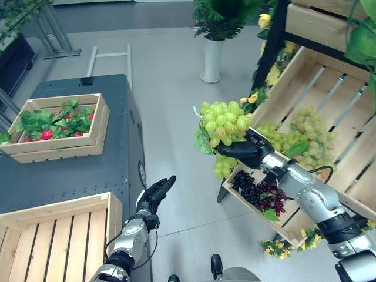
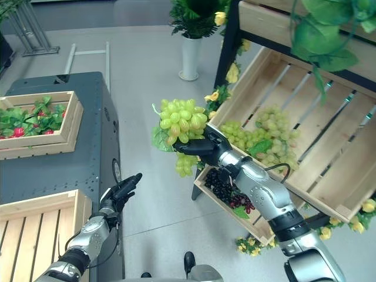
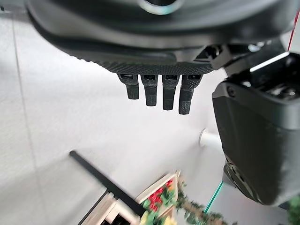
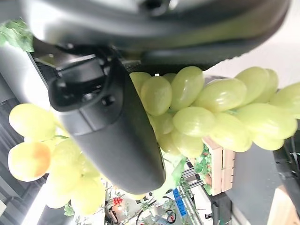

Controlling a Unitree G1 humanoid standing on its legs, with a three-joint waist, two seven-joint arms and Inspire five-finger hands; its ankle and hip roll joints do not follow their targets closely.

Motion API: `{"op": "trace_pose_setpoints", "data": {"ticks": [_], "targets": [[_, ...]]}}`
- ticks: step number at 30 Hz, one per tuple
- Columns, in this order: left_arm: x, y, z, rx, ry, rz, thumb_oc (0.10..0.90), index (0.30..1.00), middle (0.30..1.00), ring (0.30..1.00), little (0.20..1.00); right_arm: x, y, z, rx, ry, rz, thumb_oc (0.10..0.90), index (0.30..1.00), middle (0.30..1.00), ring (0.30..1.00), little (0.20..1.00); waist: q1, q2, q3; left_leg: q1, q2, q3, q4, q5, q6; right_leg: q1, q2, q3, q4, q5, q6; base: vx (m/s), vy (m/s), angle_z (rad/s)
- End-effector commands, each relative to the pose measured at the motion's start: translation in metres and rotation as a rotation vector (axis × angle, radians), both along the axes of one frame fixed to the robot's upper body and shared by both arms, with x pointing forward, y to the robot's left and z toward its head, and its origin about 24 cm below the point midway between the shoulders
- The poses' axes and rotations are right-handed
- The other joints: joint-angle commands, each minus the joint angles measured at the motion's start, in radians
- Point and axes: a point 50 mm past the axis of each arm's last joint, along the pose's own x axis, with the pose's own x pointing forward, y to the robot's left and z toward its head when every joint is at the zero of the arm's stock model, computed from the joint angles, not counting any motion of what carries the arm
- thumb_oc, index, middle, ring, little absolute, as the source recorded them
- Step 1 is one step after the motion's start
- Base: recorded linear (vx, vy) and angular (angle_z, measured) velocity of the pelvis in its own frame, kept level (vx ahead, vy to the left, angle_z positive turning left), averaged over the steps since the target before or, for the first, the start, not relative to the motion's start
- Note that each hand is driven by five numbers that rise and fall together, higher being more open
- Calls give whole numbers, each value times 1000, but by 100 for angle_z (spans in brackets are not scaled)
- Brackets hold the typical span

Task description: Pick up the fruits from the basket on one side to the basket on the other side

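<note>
Fingers of our right hand [image 1: 245,151] are curled round a bunch of green grapes [image 1: 222,124], thumb clamped across it in the right wrist view; the bunch is held up in the air, left of the slanted crates and above the floor [image 1: 176,76]. Left hand [image 1: 157,192] fingers are straight and relaxed, holding nothing, just off the right edge of the dark table [image 1: 70,176].

Biggest thing on our right: a wooden shelf w/ a large tilted crate [image 1: 346,117] containing more green grapes [image 1: 305,138]. Below it a smaller crate [image 1: 282,226] w/ dark grapes [image 1: 258,194].

On the table, an empty slatted crate [image 1: 53,241] sits at the near-left corner. Farther back on the table, apart from it, a crate [image 1: 59,126] w/ leafy greens and red fruit. A white vase [image 1: 212,59] w/ a green plant stands on the floor beyond.
</note>
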Motion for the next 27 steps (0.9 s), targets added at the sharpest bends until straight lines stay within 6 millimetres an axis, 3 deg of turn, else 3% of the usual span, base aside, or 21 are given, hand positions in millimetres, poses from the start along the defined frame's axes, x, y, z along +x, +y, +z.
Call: {"op": "trace_pose_setpoints", "data": {"ticks": [1, 12, 15, 27], "targets": [[23, -11, 18, 30, -133, -60, 800, 900, 900, 900, 900, -5, 1, 55, 131, -238, 103, 400, 300, 300, 300, 300, -7, -3, -110, -41, -65, 18, 9, -86, 41, 9, -1, 22, 2, -51, 31, -21, 65, -17], [17, -6, 11, 3, -118, 2, 800, 900, 900, 900, 900, -37, -11, 58, 152, -270, 147, 400, 300, 300, 300, 300, -79, -10, -100, -40, -63, 81, 9, -93, 50, -21, 20, 98, 2, -28, 38, -14, 47, -21], [11, -8, 10, -36, -150, 2, 800, 900, 900, 900, 900, -48, -28, 55, 149, -285, 88, 400, 300, 300, 300, 300, -108, -8, -96, -38, -61, 94, 9, -97, 54, -25, 27, 121, 2, -24, 39, 29, 44, -11], [-5, 5, -1, -27, -120, 33, 800, 900, 900, 900, 900, -55, -76, 67, 117, -371, -119, 400, 300, 300, 300, 300, -145, -17, -98, -45, -56, 120, 9, -107, 55, -44, 46, 163, 2, -23, 40, 24, 16, -9]]}}
